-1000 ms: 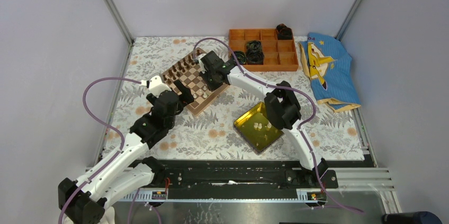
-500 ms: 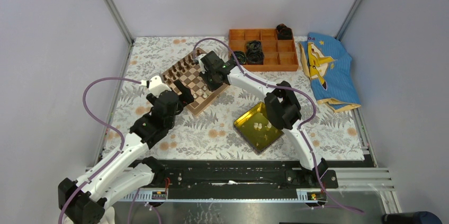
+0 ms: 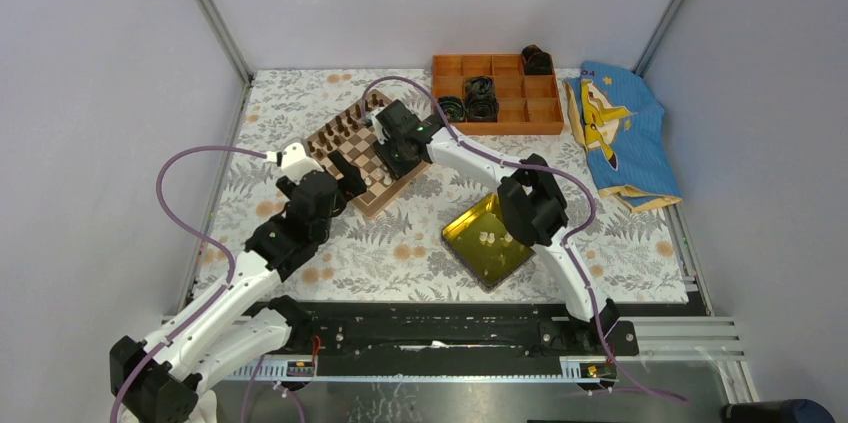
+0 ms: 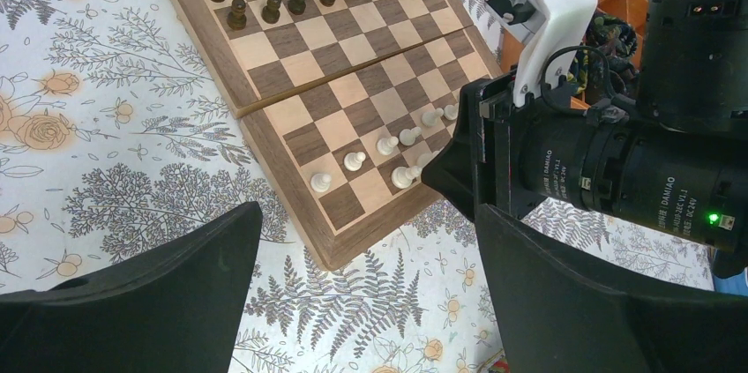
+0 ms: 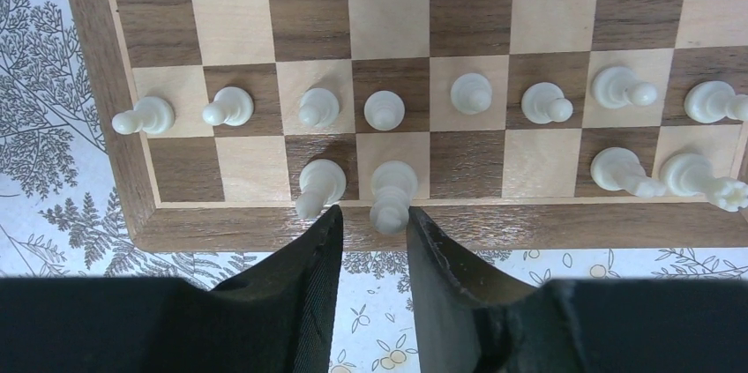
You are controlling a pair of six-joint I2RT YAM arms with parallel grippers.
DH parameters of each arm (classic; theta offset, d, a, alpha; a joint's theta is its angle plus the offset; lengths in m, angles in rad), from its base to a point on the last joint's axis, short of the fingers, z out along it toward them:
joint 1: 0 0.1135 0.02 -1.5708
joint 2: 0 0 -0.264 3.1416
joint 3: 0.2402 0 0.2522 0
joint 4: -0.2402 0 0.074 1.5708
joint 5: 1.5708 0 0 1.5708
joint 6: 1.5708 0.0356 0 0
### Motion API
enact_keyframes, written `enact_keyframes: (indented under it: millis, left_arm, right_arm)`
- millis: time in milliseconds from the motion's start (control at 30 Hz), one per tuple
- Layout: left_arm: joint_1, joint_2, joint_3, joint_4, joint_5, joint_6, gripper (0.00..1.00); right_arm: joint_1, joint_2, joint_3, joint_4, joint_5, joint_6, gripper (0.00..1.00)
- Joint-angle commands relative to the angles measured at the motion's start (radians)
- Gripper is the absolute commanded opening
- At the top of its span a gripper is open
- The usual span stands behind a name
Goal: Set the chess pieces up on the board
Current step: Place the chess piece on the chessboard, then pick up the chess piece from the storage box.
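Note:
The board [image 3: 352, 148] lies at the table's back left. Dark brown figures [image 3: 345, 125] stand along its far side. Several cream chess pieces [image 5: 472, 93] stand in a row near its near edge, with more behind them. My right gripper [image 5: 370, 214] is open over that edge, its fingers on either side of a cream piece [image 5: 391, 192] that stands on the back row. It also shows in the top view [image 3: 395, 148]. My left gripper [image 4: 368, 214] is open and empty, hovering by the board's near corner [image 4: 331, 254].
A glossy yellow tray [image 3: 500, 261] with a few cream pieces [image 3: 488, 237] sits right of the board. An orange compartment box [image 3: 497, 93] stands at the back, and a blue cloth [image 3: 620, 133] lies at the right. The right arm [image 4: 617, 170] crosses the left wrist view.
My right gripper has shifted slightly over the board's edge. The left arm has not moved.

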Motion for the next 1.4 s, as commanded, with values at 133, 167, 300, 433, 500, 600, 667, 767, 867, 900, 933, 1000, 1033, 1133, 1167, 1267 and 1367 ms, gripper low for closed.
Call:
enact_keyframes:
  millis: [133, 167, 300, 433, 500, 600, 667, 767, 867, 900, 933, 1000, 1033, 1133, 1167, 1267, 1367]
  left_arm:
    - [-0.008, -0.006, 0.012, 0.018, -0.026, -0.001, 0.99]
    - [-0.008, -0.006, 0.011, 0.018, -0.025, -0.001, 0.99]
    - [-0.008, -0.005, 0.011, 0.02, -0.023, -0.002, 0.99]
    - [-0.008, -0.007, 0.009, 0.02, -0.022, -0.002, 0.99]
    - [-0.007, -0.005, 0.011, 0.019, -0.021, -0.002, 0.99]
    - [-0.008, -0.004, 0.011, 0.021, -0.021, -0.003, 0.99]
    - [-0.008, -0.001, 0.011, 0.021, -0.022, -0.003, 0.99]
    - [-0.008, 0.001, 0.012, 0.023, -0.021, -0.001, 0.99]
    - [-0.008, 0.002, 0.015, 0.023, -0.021, 0.0, 0.99]
    - [-0.008, 0.002, 0.015, 0.023, -0.021, 0.0, 0.99]
    - [-0.008, 0.001, 0.017, 0.023, -0.022, 0.001, 0.99]
    - [-0.008, -0.001, 0.018, 0.022, -0.023, 0.004, 0.99]
    - [-0.008, -0.004, 0.018, 0.022, -0.023, 0.004, 0.99]
    - [-0.008, -0.002, 0.021, 0.021, -0.021, 0.004, 0.99]
    - [-0.008, -0.002, 0.022, 0.022, -0.019, 0.004, 0.99]
    - [-0.007, -0.003, 0.023, 0.023, -0.016, 0.002, 0.99]
    - [-0.008, -0.004, 0.024, 0.022, -0.012, 0.002, 0.99]
  right_arm:
    - [0.011, -0.069, -0.002, -0.015, -0.009, -0.014, 0.42]
    - [0.011, -0.073, -0.004, -0.014, -0.007, -0.014, 0.42]
    - [0.01, -0.084, -0.012, -0.01, 0.003, -0.018, 0.44]
    - [0.011, -0.096, -0.017, -0.009, 0.006, -0.02, 0.45]
    - [0.011, -0.107, -0.02, -0.009, 0.007, -0.021, 0.45]
    - [0.01, -0.124, -0.03, -0.007, 0.006, -0.021, 0.46]
    - [0.011, -0.139, -0.039, -0.006, 0.008, -0.023, 0.46]
    - [0.01, -0.181, -0.067, 0.001, 0.01, -0.024, 0.47]
    - [0.011, -0.238, -0.131, 0.025, 0.022, -0.023, 0.49]
    - [0.01, -0.26, -0.154, 0.037, 0.026, -0.024, 0.51]
    - [0.011, -0.282, -0.179, 0.046, 0.029, -0.024, 0.54]
    - [0.01, -0.333, -0.238, 0.074, 0.033, -0.027, 0.58]
    - [0.011, -0.361, -0.273, 0.091, 0.031, -0.027, 0.6]
    - [0.011, -0.441, -0.367, 0.143, 0.034, -0.027, 0.66]
    - [0.011, -0.465, -0.397, 0.16, 0.035, -0.027, 0.67]
    - [0.011, -0.541, -0.485, 0.223, 0.057, -0.026, 0.8]
    - [0.01, -0.607, -0.556, 0.279, 0.07, -0.022, 0.99]
